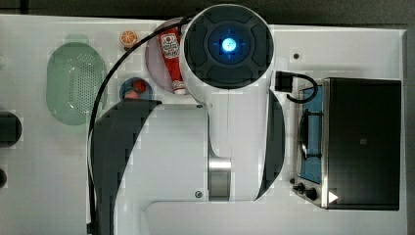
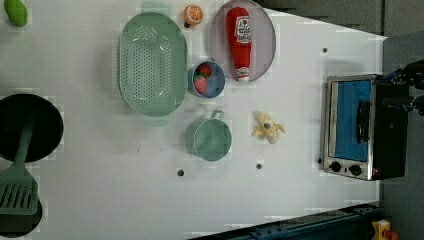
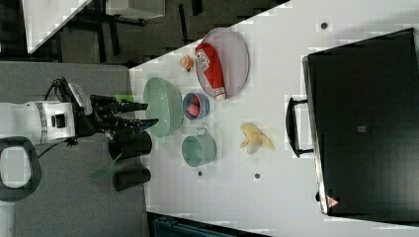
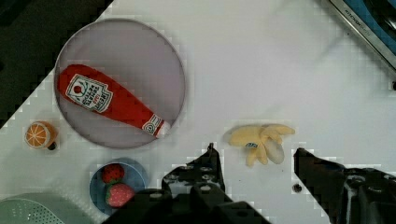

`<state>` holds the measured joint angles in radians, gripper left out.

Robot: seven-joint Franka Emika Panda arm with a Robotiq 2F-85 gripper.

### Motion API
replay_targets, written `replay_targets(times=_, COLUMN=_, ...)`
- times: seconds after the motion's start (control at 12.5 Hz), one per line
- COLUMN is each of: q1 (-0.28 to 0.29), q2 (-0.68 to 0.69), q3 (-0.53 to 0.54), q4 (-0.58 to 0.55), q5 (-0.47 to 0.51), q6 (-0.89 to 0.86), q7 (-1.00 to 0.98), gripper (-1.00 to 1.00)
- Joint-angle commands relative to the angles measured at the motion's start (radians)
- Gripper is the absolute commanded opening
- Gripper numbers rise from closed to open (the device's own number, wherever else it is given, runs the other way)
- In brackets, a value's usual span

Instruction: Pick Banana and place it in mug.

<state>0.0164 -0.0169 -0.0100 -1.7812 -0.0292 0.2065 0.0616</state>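
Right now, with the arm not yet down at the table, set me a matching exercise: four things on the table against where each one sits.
Things:
1. ketchup bottle
2. strawberries
3. banana
4. orange slice

Places:
A. bare table between the mug and the toaster oven
B. inside the small blue bowl
C. lying on the round grey plate
D. on the table near its edge, between the colander and the plate

Pairs: 1-C, 2-B, 3-A, 4-D
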Motion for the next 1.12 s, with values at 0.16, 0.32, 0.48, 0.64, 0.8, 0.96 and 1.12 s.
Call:
replay_targets(times=0.16, q1=0.013, q2=-0.39, q3=-0.062, q4=-0.271, q5=-0.002, q6=-0.176, q7=0.002, gripper=0.82)
replay_targets(times=0.32, q1=0.013, q2=-0.381, q3=-0.062, q4=-0.292, q5=-0.002, q6=-0.169, q7=0.001, gripper=1.0)
replay_targets(times=0.48, q1=0.013, q2=-0.356, q3=-0.061, q4=-0.34, q5=-0.002, q6=-0.102, q7=0.0, gripper=1.0)
replay_targets(times=0.64, q1=0.013, q2=-0.313, q3=-0.061, q4=-0.409, q5=-0.002, q6=0.018, q7=-0.037, gripper=1.0)
replay_targets(times=0.8, q1=0.013, q2=-0.254, q3=-0.061, q4=-0.482, q5=-0.002, q6=0.156, q7=-0.141, gripper=1.0)
replay_targets(times=0.96, q1=0.013, q2=-0.183, q3=-0.061, q4=-0.549, q5=-0.002, q6=0.294, q7=-0.223, gripper=1.0)
replay_targets(times=1.12, q1=0.013, q2=-0.098, q3=-0.061, q4=-0.6, q5=-0.002, q6=0.446, q7=-0.287, gripper=1.0)
